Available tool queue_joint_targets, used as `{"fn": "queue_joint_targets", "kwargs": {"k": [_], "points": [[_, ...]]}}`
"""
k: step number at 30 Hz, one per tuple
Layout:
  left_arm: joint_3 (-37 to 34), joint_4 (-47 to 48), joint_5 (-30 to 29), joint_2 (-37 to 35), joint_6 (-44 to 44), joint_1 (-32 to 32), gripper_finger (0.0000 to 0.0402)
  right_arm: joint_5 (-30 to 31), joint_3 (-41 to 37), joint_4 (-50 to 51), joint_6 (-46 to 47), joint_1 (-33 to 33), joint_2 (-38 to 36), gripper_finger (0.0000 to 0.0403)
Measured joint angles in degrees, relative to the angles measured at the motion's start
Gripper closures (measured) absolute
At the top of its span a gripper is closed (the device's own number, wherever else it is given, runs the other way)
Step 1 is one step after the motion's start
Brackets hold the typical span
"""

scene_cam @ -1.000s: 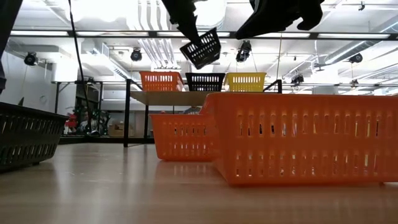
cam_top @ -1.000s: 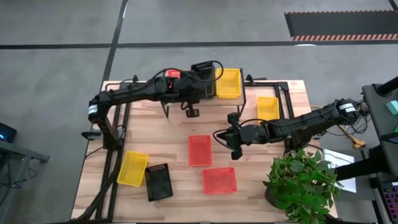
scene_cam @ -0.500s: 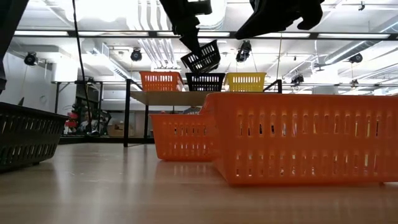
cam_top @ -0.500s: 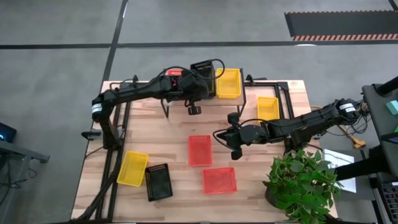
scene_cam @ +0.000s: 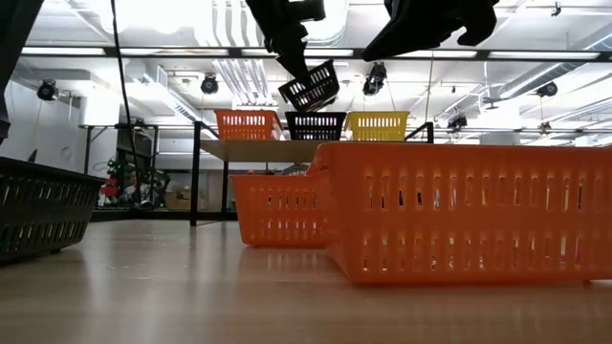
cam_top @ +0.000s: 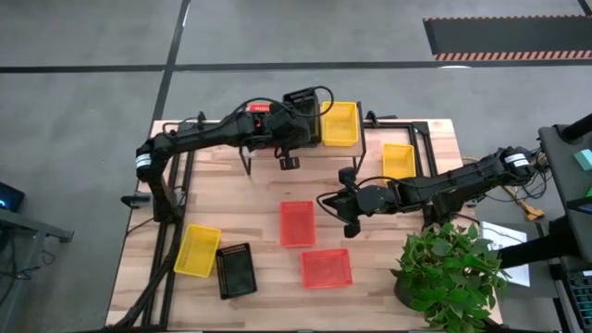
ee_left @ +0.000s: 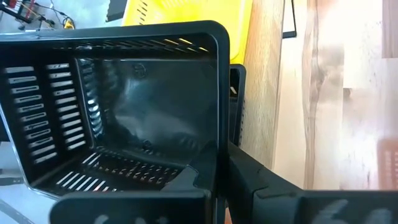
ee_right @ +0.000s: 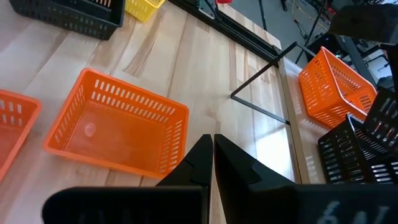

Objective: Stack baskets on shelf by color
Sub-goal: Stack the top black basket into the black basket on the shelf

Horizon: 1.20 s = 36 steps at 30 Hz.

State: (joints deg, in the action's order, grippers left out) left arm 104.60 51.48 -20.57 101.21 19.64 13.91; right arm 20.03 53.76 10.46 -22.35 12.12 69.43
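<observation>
My left gripper (cam_top: 289, 141) is shut on a black basket (scene_cam: 309, 86) and holds it tilted in the air above the shelf (scene_cam: 258, 150). On the shelf top stand a red-orange basket (scene_cam: 248, 124), a black basket (scene_cam: 316, 125) and a yellow basket (cam_top: 339, 123). The held basket hangs over the black one, whose rim (ee_left: 236, 106) shows under it in the left wrist view. My right gripper (cam_top: 350, 218) hovers shut above the table's middle, right of a red-orange basket (cam_top: 297, 223), and touches nothing. My left gripper (ee_left: 221, 180) has the black basket by a side wall near a corner (ee_left: 214, 158), one finger inside and one finger (ee_left: 261, 183) outside. The basket is lifted clear and tilted, its open side (ee_left: 124, 124) turned toward the wrist camera.
On the table lie a second red-orange basket (cam_top: 326, 267), a yellow basket (cam_top: 197, 250) with a black basket (cam_top: 235, 270) beside it near the left front, and another yellow basket (cam_top: 399, 160) right of the shelf. A potted plant (cam_top: 453, 268) stands at the right near corner.
My left gripper has carried the black basket a short way toward the far edge, over the shelf's middle, and the basket has tipped a little. In the last half second it has hardly moved.
</observation>
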Motion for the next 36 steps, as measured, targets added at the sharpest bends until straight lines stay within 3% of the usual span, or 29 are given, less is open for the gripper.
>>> {"fn": "queue_joint_targets", "kwargs": {"k": [28, 36], "points": [[-1.9, 0.0, 0.0, 0.0, -2.3, 0.0, 0.0401, 0.0, 0.0, 0.0, -0.1, 0.0, 0.0, 0.0394], [-2.0, 0.0, 0.0, -0.1, 0.2, 0.0, 0.0353, 0.0, 0.0, 0.0, -0.1, 0.0, 0.0, 0.0394]]}}
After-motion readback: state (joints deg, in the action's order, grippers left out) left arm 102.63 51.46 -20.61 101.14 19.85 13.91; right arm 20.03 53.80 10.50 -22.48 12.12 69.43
